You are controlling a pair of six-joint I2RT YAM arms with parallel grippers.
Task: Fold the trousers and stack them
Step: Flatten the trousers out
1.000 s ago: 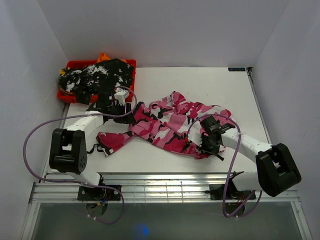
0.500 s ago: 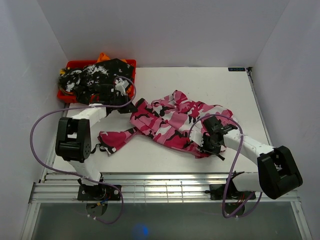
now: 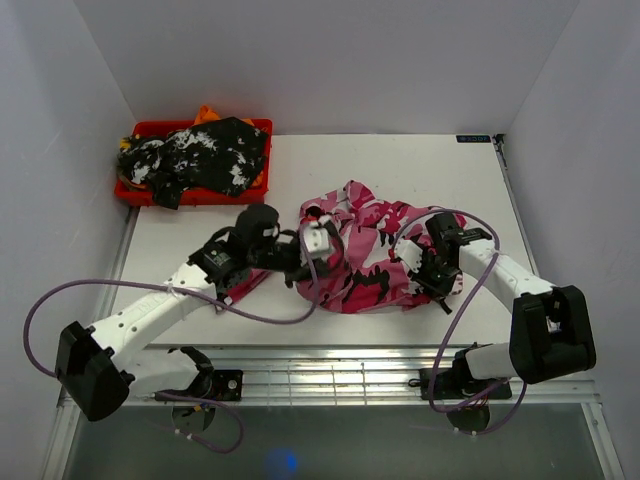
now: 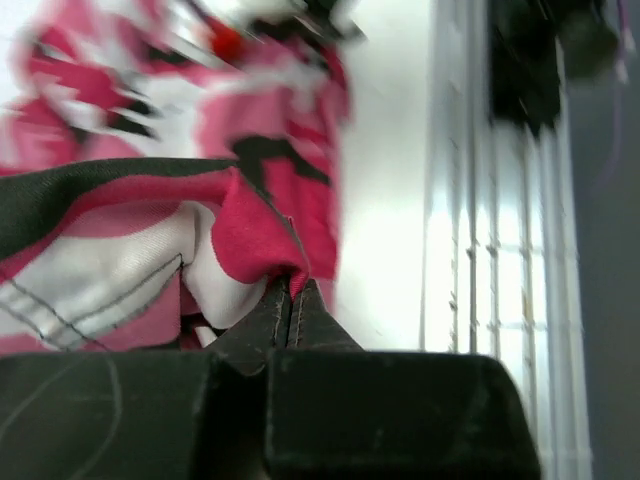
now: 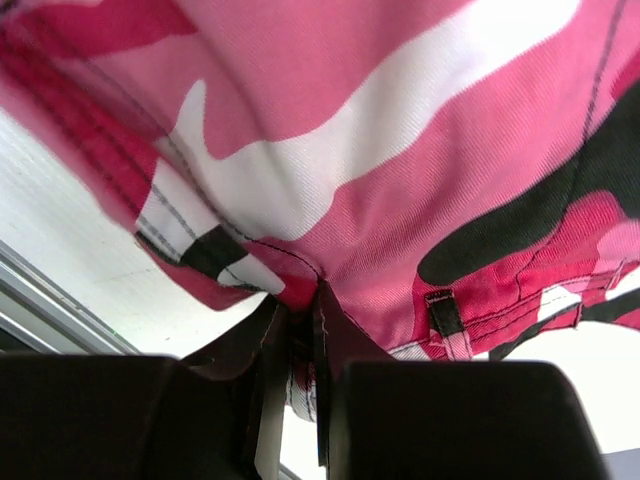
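Left wrist view: the left pincer [image 4: 290,300] and the right pincer [image 5: 305,300] are each pinching the pink camouflage trousers [image 3: 365,255].
The left one is pressing together on a folded hem, with the cloth past its tips blurring out. The right one is nipping a seamed edge, and cloth is filling its view. The trousers are lying bunched between the two pincers, their long axis running left to right. Beyond the left pincer a black-and-white garment [image 3: 205,155] is spilling over a red bin [image 3: 200,197]. Far beyond the right pincer a small label [image 3: 473,138] is showing, too small to read.
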